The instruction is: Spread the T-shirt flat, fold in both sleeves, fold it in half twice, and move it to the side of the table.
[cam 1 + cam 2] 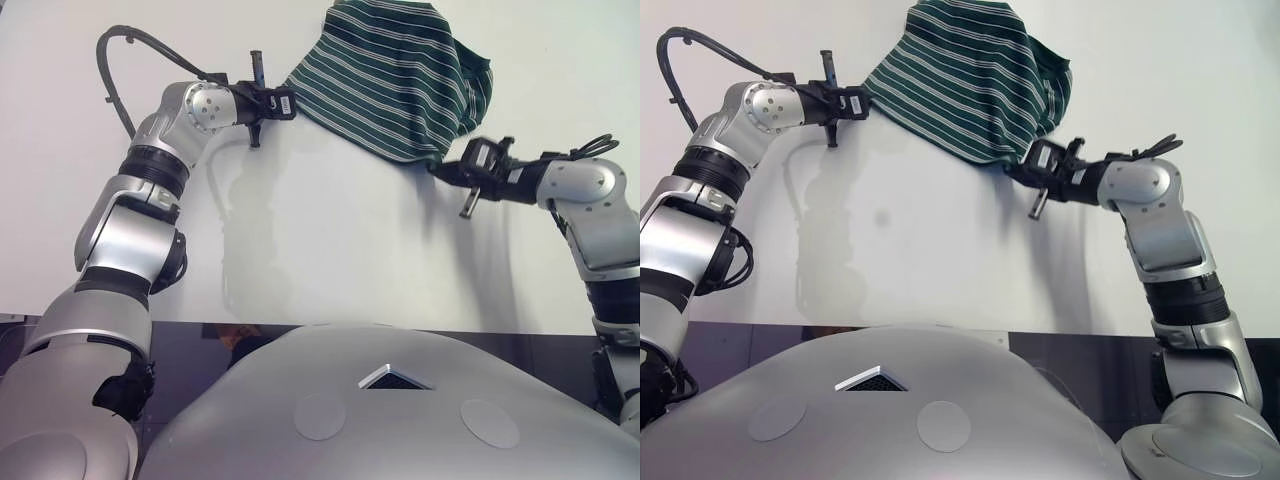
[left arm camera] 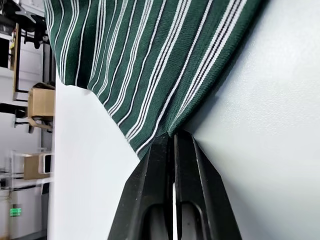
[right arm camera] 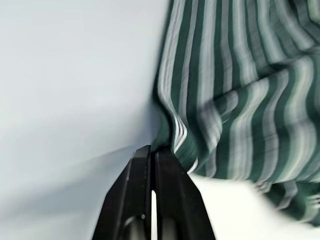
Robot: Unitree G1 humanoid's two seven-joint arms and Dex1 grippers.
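T-shirt (image 1: 390, 80) bunched, part-lifted at far side of table (image 1: 330, 240). L gripper (image 1: 288, 102) clenched on hem corner toward table's left, R gripper (image 1: 438, 168) clenched on corner toward table's right. Recommend you draw both apart evenly, keep hem taut, then lower flat.

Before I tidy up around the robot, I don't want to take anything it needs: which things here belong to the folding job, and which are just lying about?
Part of the job:
- T-shirt, green with stripes, bunched
- left gripper, shut on one corner
- right gripper, shut on another corner
- table

Just lying about:
- brown boxes in the room beyond the table edge
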